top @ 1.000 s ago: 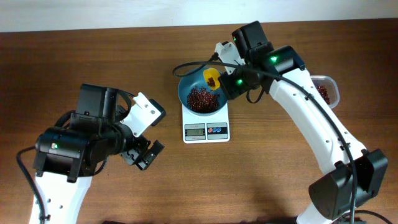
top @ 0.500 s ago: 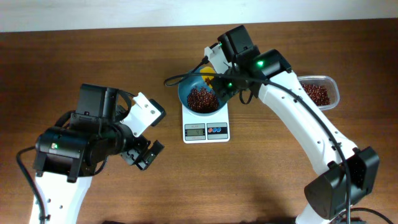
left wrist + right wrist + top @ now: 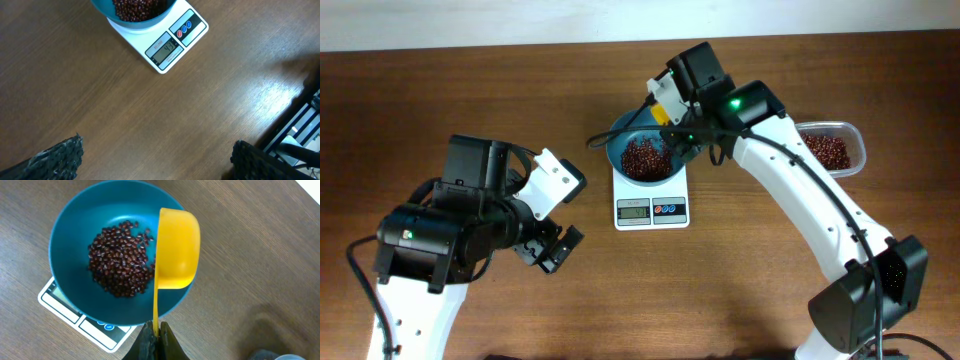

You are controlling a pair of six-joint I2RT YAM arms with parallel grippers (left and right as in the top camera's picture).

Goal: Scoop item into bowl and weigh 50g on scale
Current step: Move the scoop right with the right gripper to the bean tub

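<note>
Since the earlier frame, the right gripper [image 3: 155,340] has been swung leftward over the back of the scale [image 3: 652,210], and the clear tub [image 3: 858,145] to the right of the scale, formerly part-hidden by the arm, is now more exposed. Its jaws are seen pressed together on the thin handle of the yellow scoop [image 3: 176,250]. The scoop is held over the bowl's rim on the side away from the scale's display, with its outer shell turned to the wrist camera; its contents cannot be seen. The bowl [image 3: 70,235] is seated on the scale, and the beans [image 3: 120,262] are heaped in its bottom. More beans are noted in the tub. The left gripper [image 3: 157,152] is held above bare table [image 3: 150,110], well apart from the scale on its front-left side, jaws spread wide with nothing between them
</note>
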